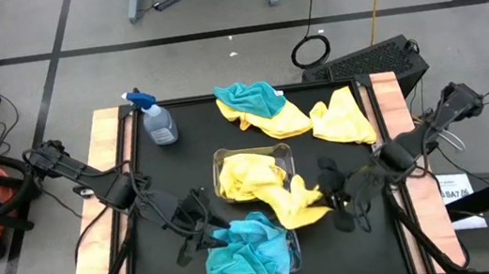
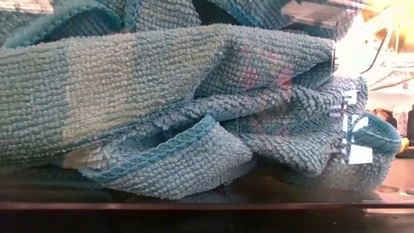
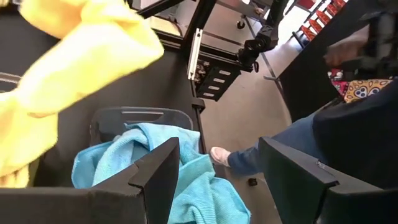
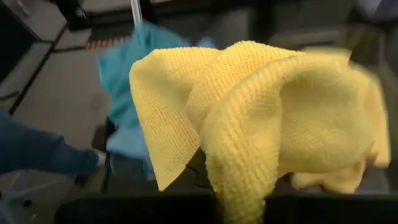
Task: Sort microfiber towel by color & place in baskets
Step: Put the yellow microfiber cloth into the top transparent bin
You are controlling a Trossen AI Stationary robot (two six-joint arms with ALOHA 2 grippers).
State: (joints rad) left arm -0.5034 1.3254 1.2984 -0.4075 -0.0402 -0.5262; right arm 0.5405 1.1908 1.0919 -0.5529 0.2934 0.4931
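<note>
A clear basket (image 1: 221,159) at the table's middle holds yellow towels (image 1: 245,177). A second clear basket (image 1: 294,255) near the front edge holds teal towels (image 1: 245,250), which fill the low view (image 2: 181,97). My left gripper (image 1: 206,229) is open and empty just left of the teal basket; its wrist view (image 3: 217,155) looks over the teal towels (image 3: 149,155). My right gripper (image 1: 328,197) is shut on a yellow towel (image 1: 293,204) beside the yellow basket's near right corner. My right gripper holds the yellow towel by its right end (image 1: 318,205), coming at a slant from the table's right side. In the right wrist view the bunched towel (image 4: 273,118) drapes over the fingers and hides the place of contact. The towel's other end reaches toward the yellow basket.
A teal towel on a yellow one (image 1: 255,105) and another yellow towel (image 1: 344,116) lie at the far right of the table. A clear spray bottle with a blue trigger (image 1: 157,122) stands at the far left. A person's leg and shoe (image 3: 249,158) show beyond the table's front.
</note>
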